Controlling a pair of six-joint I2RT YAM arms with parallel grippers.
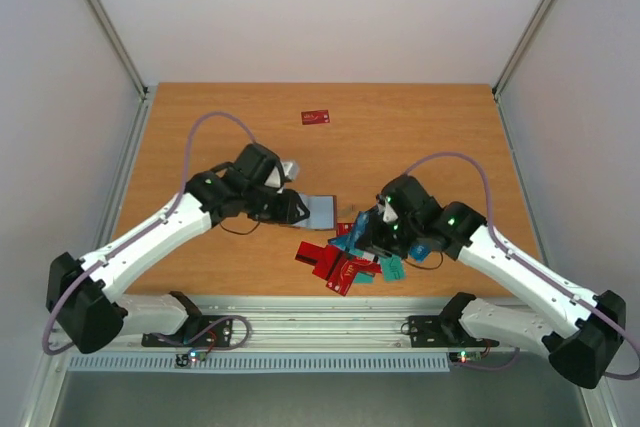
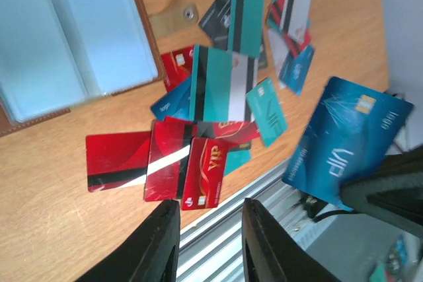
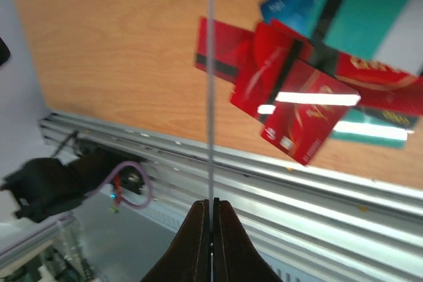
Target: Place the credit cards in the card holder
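Observation:
The brown card holder lies open on the table, its clear sleeves up and its stud strap out to the side; it shows in the top view too. My left gripper is open and empty, above the holder's left half. My right gripper is shut on a blue VIP card, held above the table right of the holder and seen edge-on in the right wrist view. A loose pile of red, teal, blue and white cards lies near the front edge.
A single red card lies alone at the far middle of the table. The metal rail runs along the table's front edge just beyond the pile. Grey walls close in both sides.

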